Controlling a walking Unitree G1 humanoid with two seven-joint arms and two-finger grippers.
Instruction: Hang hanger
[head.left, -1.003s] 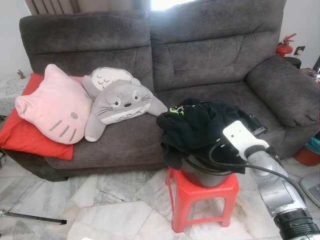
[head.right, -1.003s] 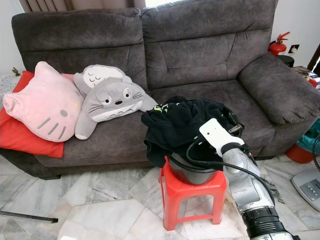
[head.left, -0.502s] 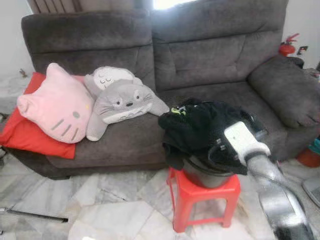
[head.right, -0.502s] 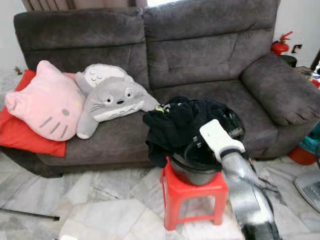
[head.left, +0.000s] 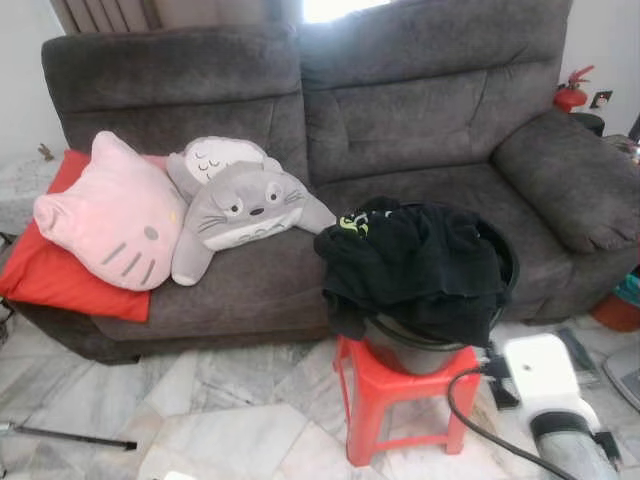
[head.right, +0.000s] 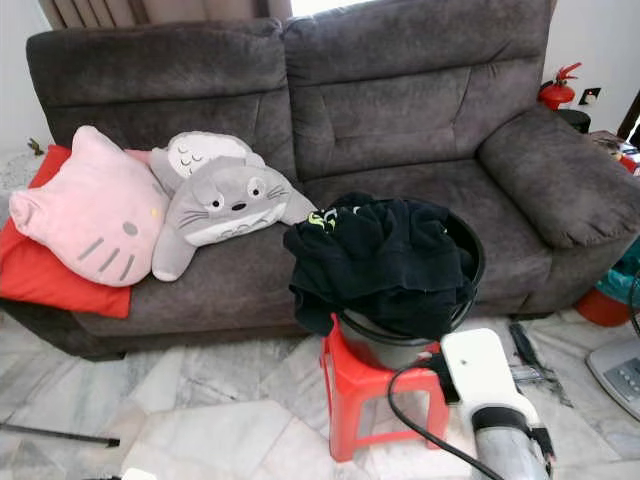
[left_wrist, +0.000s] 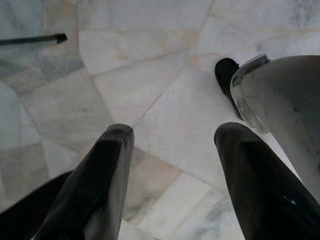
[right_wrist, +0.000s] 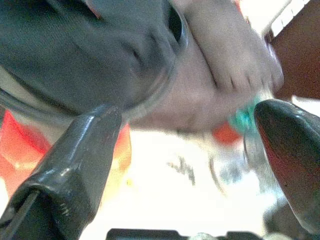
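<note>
A pile of black clothes (head.left: 415, 262) lies over a black bucket (head.right: 395, 345) that stands on a red stool (head.left: 385, 385) in front of the sofa. My right arm, with its white wrist block (head.left: 540, 372), is to the right of the stool. In the right wrist view my right gripper (right_wrist: 190, 115) is open and holds nothing, with the bucket and stool blurred just beyond it. My left gripper (left_wrist: 172, 135) is open above the marble floor. The thin dark object (head.right: 527, 352) right of the stool is a finger of my right gripper.
The grey sofa (head.left: 420, 110) fills the back, with a pink cat cushion (head.left: 110, 215), a grey plush (head.left: 245, 205) and a red cushion (head.left: 50, 275) on its left seat. A black rod (head.left: 70, 437) lies on the floor at left. A fire extinguisher (head.left: 572, 92) stands at the back right.
My right arm has moved sideways from the bucket's rim to beside the stool. The clothes stay draped over the bucket.
</note>
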